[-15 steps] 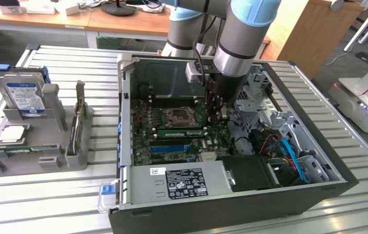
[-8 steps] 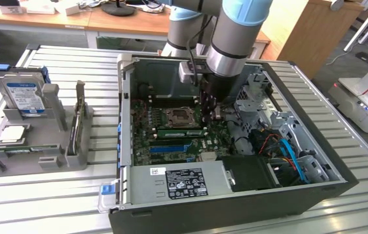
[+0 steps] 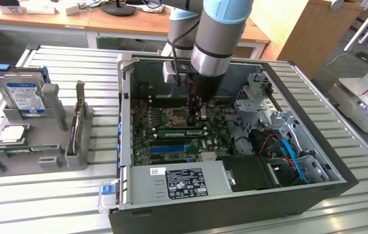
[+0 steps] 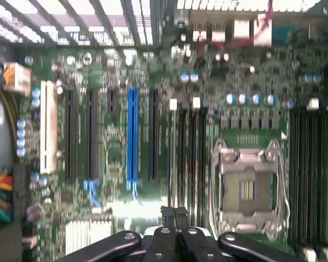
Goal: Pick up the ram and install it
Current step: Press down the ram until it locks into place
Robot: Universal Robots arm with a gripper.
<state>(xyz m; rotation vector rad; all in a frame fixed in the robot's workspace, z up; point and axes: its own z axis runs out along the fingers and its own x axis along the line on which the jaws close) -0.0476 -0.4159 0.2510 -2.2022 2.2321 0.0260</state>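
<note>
The ram (image 3: pixel 180 131), a narrow green stick with a white label, stands on edge in a memory slot of the motherboard (image 3: pixel 164 146) inside the open computer case. My gripper (image 3: pixel 195 116) reaches down into the case just behind the ram, beside the CPU socket (image 3: pixel 178 116). In the wrist view the gripper (image 4: pixel 175 214) is shut, its black fingertips pressed together with nothing showing between them, and it hangs over the row of black memory slots (image 4: pixel 188 164). Whether the fingertips touch the ram cannot be told.
A grey parts tray (image 3: pixel 53 161) at the exterior view's left holds a hard drive (image 3: pixel 22 95), a square CPU chip (image 3: pixel 13 134) and a thin dark board on edge (image 3: pixel 76 122). The case walls (image 3: pixel 124 112), drive cage (image 3: pixel 262 97) and cables (image 3: pixel 288 151) stand clear of the gripper.
</note>
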